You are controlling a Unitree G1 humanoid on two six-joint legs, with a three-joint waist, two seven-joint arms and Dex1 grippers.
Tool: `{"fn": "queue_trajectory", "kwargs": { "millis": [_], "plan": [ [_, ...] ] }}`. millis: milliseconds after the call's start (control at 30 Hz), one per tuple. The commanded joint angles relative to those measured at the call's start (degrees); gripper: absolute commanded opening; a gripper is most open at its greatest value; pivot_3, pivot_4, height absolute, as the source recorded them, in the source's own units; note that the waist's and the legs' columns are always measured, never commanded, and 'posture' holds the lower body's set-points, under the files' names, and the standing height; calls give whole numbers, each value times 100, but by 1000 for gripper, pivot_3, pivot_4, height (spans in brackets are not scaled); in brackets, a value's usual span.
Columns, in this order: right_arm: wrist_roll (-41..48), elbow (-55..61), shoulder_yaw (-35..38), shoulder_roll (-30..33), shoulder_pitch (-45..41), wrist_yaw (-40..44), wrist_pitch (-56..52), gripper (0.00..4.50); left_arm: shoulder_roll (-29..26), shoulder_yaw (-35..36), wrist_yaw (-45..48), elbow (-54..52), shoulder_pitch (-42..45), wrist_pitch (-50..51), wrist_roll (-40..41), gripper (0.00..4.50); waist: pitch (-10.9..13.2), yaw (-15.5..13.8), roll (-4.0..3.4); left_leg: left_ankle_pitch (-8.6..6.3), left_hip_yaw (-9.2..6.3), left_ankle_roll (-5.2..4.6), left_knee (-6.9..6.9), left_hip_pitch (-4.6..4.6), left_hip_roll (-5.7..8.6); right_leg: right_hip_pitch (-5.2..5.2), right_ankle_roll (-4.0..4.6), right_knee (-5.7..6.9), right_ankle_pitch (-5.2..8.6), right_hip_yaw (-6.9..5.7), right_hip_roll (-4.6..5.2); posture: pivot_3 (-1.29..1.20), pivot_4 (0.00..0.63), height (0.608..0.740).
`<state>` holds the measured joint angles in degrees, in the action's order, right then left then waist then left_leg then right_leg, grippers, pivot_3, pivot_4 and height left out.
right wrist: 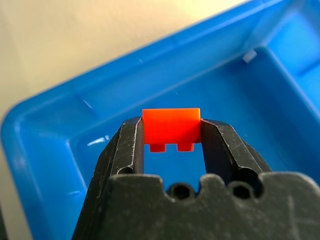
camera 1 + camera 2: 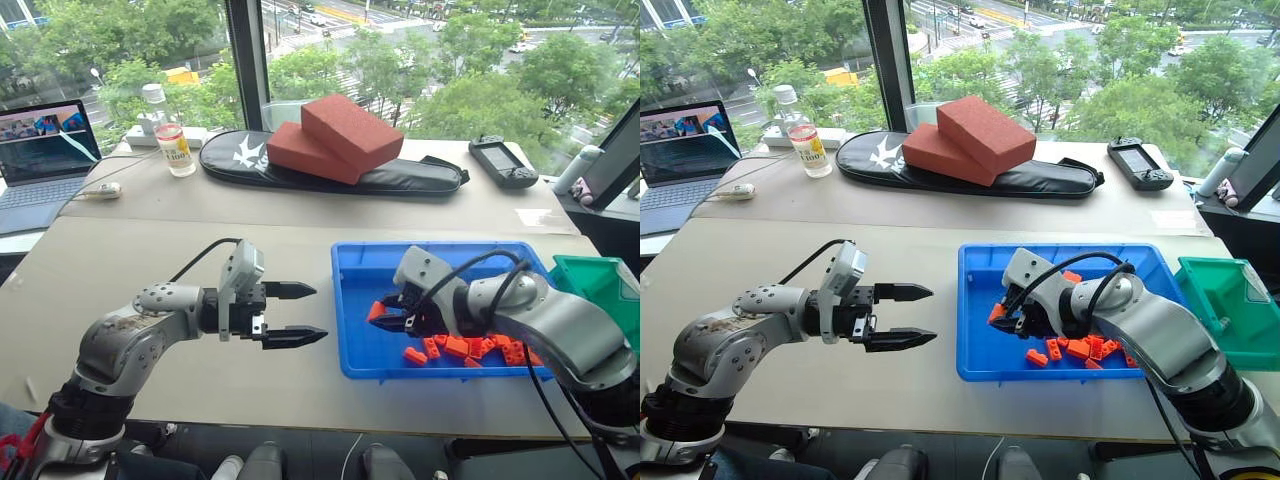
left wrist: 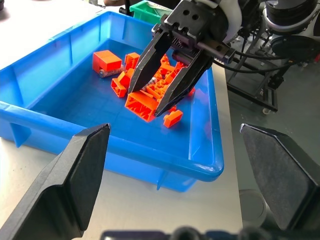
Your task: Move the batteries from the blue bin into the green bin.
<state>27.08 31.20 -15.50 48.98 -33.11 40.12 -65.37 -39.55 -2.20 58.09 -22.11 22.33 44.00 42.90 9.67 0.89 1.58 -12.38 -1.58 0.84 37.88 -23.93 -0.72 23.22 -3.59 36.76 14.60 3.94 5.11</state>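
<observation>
My right gripper (image 1: 171,131) pinches one orange block (image 1: 171,127) by its tips at the frame's centre; a jolt could drop it short of the green bin (image 2: 600,285). Left gripper (image 2: 296,313) gapes empty.

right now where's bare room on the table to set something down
Free: the tan tabletop between the left gripper and the black case, and the blue bin's left half. Crowded: the bin's near right, where orange blocks pile under the right gripper.
</observation>
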Motion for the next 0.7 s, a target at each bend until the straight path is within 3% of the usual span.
{"fn": "queue_trajectory", "kwargs": {
  "millis": [33,133,167,433,600,700],
  "plan": [
    [-177,-31,122,59,-20,-86,86,2611,-4,87,-1,-199,60,-23,103,4500,0,0,0,0,-1,0,0,0,-1,0,0,0,0,0,-2,0,150,740],
    [-91,-32,571,235,44,-1,45,3790,0,82,-4,-197,47,-32,96,4500,0,10,0,0,-1,0,0,0,-2,0,0,0,0,0,-2,0,150,740],
    [-50,-39,769,371,91,74,56,3977,4,79,-3,-192,47,-37,93,4500,0,9,0,0,-1,0,0,0,-1,0,0,0,0,0,-2,0,150,740],
    [-144,-170,1585,1694,1418,832,568,3977,60,35,-2,-173,28,-68,54,4500,0,-16,1,0,0,0,0,-1,0,-5,0,-7,0,-2,0,0,150,740],
    [-187,-196,1571,1873,1994,1153,1019,3977,68,34,20,-171,14,-72,52,4500,0,58,0,0,7,0,0,7,-6,-4,1,-2,1,2,-4,0,150,740],
    [-336,-451,1452,1743,1927,1049,1156,3977,69,33,28,-171,14,-74,48,4500,0,58,0,0,7,0,0,7,-6,-5,1,-2,1,2,-4,0,150,740]
  ]
}}
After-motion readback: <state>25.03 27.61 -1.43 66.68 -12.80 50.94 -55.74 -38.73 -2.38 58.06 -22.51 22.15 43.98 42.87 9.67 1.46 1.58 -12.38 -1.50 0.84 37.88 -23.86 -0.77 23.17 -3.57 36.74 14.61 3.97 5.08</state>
